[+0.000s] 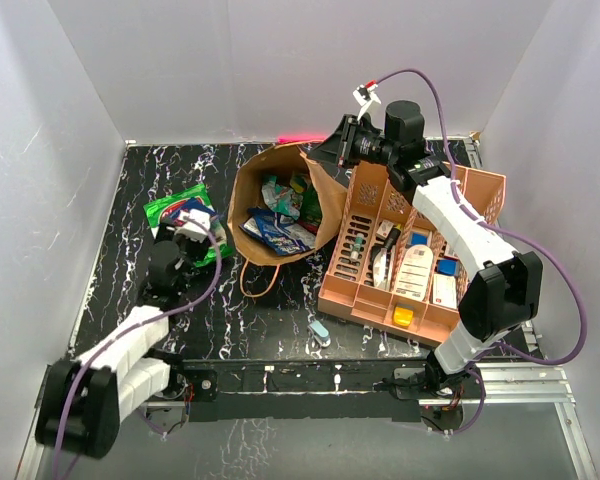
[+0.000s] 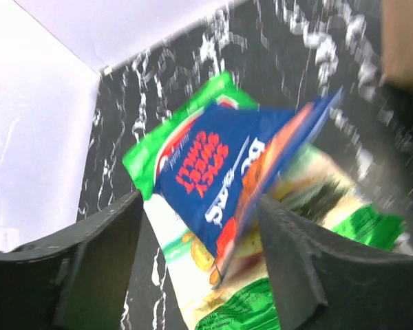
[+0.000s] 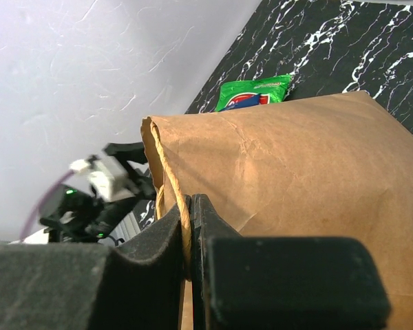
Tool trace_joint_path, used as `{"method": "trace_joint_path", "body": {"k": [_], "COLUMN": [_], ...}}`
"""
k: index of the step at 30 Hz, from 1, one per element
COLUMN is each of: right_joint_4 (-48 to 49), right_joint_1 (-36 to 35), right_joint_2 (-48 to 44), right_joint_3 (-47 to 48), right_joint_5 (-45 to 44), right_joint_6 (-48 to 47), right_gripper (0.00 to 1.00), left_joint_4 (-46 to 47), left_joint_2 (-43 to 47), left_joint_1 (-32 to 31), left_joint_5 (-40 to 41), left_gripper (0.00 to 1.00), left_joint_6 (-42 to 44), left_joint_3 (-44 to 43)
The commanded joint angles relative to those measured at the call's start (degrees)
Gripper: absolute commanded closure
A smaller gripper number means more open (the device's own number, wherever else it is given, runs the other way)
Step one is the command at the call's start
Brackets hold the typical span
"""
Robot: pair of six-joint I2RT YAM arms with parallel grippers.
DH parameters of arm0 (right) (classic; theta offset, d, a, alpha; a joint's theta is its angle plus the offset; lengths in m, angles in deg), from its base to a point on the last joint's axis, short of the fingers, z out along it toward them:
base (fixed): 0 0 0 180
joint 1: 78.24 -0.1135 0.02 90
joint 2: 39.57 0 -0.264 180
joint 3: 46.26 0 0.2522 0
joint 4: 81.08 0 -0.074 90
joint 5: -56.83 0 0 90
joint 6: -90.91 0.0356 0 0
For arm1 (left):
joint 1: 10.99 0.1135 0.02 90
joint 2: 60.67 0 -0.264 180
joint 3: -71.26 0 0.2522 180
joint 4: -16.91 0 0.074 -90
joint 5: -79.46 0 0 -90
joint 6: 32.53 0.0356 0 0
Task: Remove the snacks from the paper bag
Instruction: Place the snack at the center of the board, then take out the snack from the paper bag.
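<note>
Our left fingers (image 2: 103,254) gape wide, the blue snack packet (image 2: 213,172) between them over a green packet (image 2: 219,88) on the worktop (image 2: 261,55). Our right fingers (image 3: 158,254), arm stretched forward, pinch the paper bag (image 3: 296,165) rim.

I find the creased brown paper bag (image 1: 327,205) gaping open, foil packets (image 1: 280,215) heaped inside; blue packet (image 2: 227,165) atop green ones (image 1: 168,210), left of it.

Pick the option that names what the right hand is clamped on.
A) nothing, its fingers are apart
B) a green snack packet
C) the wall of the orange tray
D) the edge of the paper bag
D: in the right wrist view the right hand has its two fingers pressed together on the brown edge of the paper bag.
</note>
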Motion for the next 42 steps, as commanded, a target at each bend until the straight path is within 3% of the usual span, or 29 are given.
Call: {"method": "trace_joint_path", "body": {"k": [1,3,7,10,14,17,25,34,42], "right_joint_4": [3.90,3.90,4.23,4.25,3.93,3.92,5.59,1.23,0.00], "right_joint_1": [0.42,0.46,0.46,0.53,0.43,0.31,-2.48,-6.12,-7.03], "right_joint_2": [-2.79,-2.93,-3.28,-3.38,-3.49,-3.50,-4.07,-3.41,-3.95], "right_joint_3": [0.26,0.12,-0.59,-0.62,-0.70,-1.24,-3.28,-2.43,-3.72], "right_joint_5": [0.58,0.63,0.67,0.94,1.22,1.81,5.47,8.39,6.61], "right_joint_6": [0.14,0.23,0.88,1.28,1.17,1.08,-1.68,-8.59,-10.13], "right_gripper": [0.93,0.93,0.93,0.93,0.93,0.93,0.93,0.93,0.93], "left_joint_4": [-6.40,-11.04,-16.50,-25.40,-35.59,-39.37,-31.86,-44.62,-57.24], "left_joint_2": [14.25,21.86,39.04,45.43,41.78,34.61,27.07,21.47,14.45], "left_joint_1": [0.33,0.23,0.08,0.09,0.08,0.08,-2.34,-13.59,-30.06], "left_joint_5": [-4.94,-6.62,-12.62,-13.00,-20.29,-28.08,-43.19,-47.47,-33.98], "left_gripper": [0.29,0.22,0.20,0.21,0.23,0.32,0.39,0.44,0.46], "left_joint_6": [-13.18,-19.40,-30.28,-33.70,-34.35,-36.13,-38.96,-20.91,-0.28], "left_joint_3": [-1.92,-2.50,0.53,-2.95,-14.44,-22.70,-28.51,-29.26,-31.21]}}
